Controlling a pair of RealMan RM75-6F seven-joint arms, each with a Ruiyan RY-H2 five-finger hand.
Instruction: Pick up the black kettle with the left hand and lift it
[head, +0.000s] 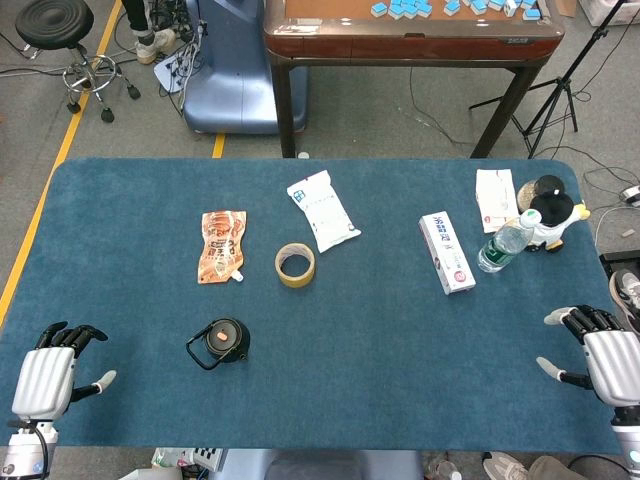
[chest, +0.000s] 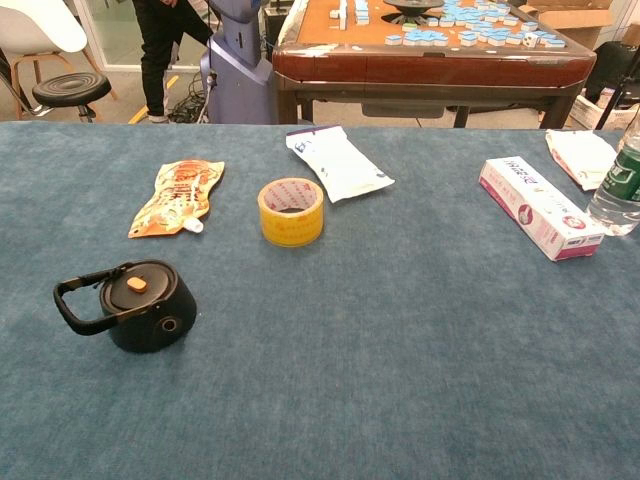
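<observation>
The black kettle (head: 224, 341) stands upright on the blue counter (head: 350, 330), in its left half and nearer to the front edge, with its loop handle pointing to the left edge and an orange knob on its lid. The left hand (head: 48, 378) is at the front left corner, well apart from the kettle, its fingers (head: 72, 335) apart and holding nothing; the right hand (head: 605, 358) is at the front right corner, its fingers also apart and empty. Behind the kettle lie an orange pouch (head: 221, 245), a tape roll (head: 295, 264) and a white packet (head: 322, 209), and toward the right edge are a box (head: 446, 252) and a bottle (head: 507, 242).
</observation>
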